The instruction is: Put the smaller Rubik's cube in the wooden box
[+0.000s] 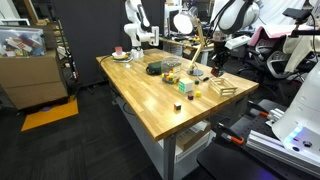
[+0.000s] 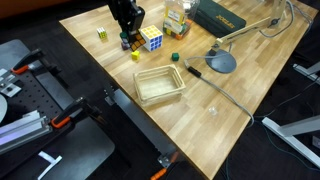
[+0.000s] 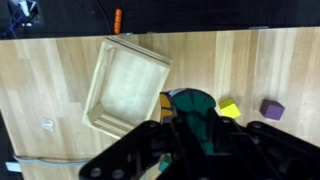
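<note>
The smaller Rubik's cube (image 2: 101, 34), tiny and yellow-green, sits on the table left of my gripper (image 2: 127, 43) in an exterior view. In the wrist view a separate yellow cube (image 3: 230, 109) is just right of the gripper (image 3: 195, 125). The wooden box (image 2: 160, 84) lies empty near the table edge. It shows at upper left in the wrist view (image 3: 122, 88) and also in an exterior view (image 1: 225, 90). A teal and orange shape sits between the dark fingers in the wrist view. It is held, with the fingers closed on it.
A bigger Rubik's cube (image 2: 151, 38) stands right beside the gripper. A small green cube (image 2: 174, 57), a desk lamp (image 2: 220, 62) and a dark green case (image 2: 220, 17) lie beyond. A purple block (image 3: 271, 108) is past the yellow cube. The table edge runs along the box.
</note>
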